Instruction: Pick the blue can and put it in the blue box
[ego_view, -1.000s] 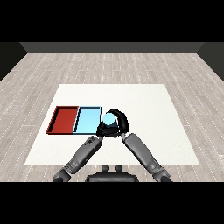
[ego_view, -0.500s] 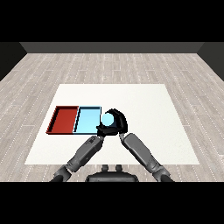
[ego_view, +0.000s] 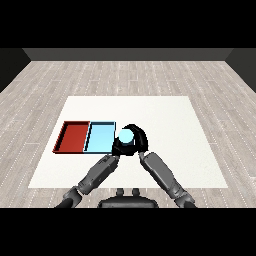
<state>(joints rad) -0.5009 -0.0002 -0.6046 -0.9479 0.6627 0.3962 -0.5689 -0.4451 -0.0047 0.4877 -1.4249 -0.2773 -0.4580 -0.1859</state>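
Two trays lay side by side on the white table (ego_view: 170, 150), the red tray (ego_view: 73, 136) left of the light blue tray (ego_view: 100, 137). I saw my right hand (ego_view: 138, 141) curled round the blue can (ego_view: 125, 135), just beside the blue tray's right rim. I couldn't tell my left hand's (ego_view: 118, 148) fingers. Released there, I judged, the can might catch the rim and tip outside.

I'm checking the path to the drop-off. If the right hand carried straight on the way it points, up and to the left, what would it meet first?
Probably the near right rim of the light blue tray; the right hand, curled round the blue can, is just beside it. Depth is unclear.
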